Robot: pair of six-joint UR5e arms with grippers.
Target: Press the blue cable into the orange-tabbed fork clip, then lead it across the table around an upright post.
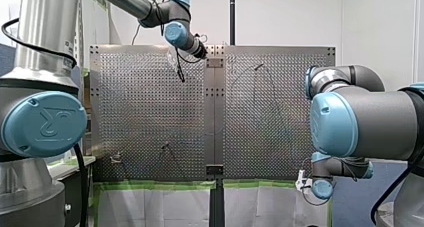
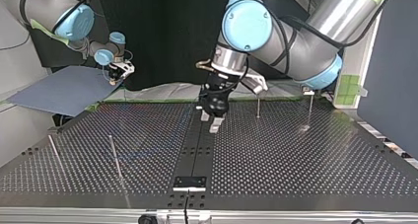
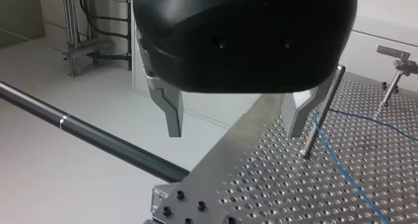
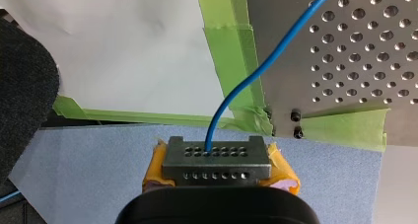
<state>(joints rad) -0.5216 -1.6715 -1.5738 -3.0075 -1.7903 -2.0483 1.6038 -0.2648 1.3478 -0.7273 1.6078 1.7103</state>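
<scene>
Our right gripper (image 4: 217, 166) is clamped, yellow pads on either side, on a small grey perforated metal block (image 4: 217, 156). The thin blue cable (image 4: 256, 71) leaves that block straight ahead of the fingers. It then bends away over the strip of green tape (image 4: 229, 36) at the corner and onto the perforated metal table (image 3: 276, 184). This gripper hangs off the table, above a blue-grey mat (image 4: 98, 174).

Our left gripper (image 3: 234, 130) stands over the table, its metal fingers apart with nothing between them. The cable lies on the plate just beyond one finger, passing close to a thin upright metal post (image 3: 314, 132).

We judge that the held end must come inward from that corner, and our right arm has it. We cannot pick out the orange-tabbed fork clip with certainty.
</scene>
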